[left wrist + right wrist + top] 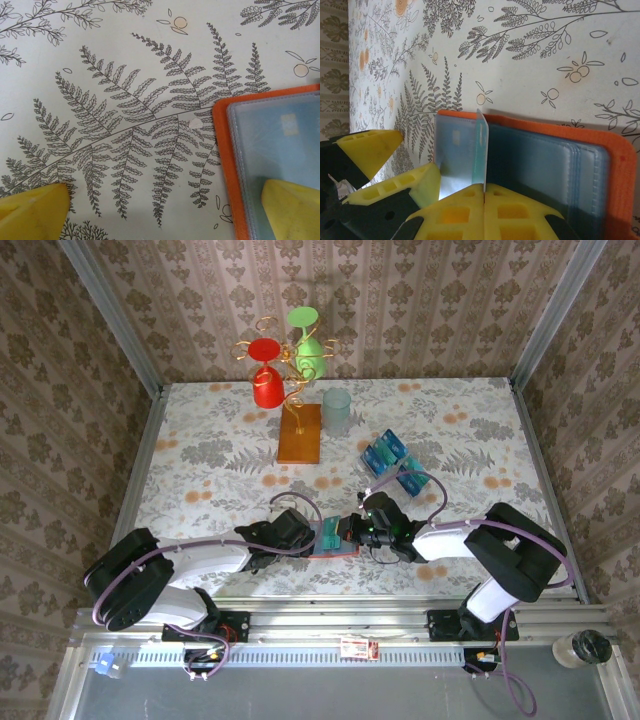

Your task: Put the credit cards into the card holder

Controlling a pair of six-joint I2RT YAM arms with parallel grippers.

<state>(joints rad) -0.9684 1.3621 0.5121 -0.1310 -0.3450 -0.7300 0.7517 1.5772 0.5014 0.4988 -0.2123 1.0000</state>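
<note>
Gripping a teal credit card (481, 150) on edge, the right hand (484, 194) stood closed over the open card holder (620, 165) near the surface's (200, 460) front edge. The left hand (160, 210) was spread open, one finger (292, 210) on the sleeve (280, 145). Judged: card needed tilting flat, then a slow slide.

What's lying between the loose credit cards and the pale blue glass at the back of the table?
Nothing. In the top view, the stretch of floral tablecloth between the credit cards and the glass is bare.
</note>
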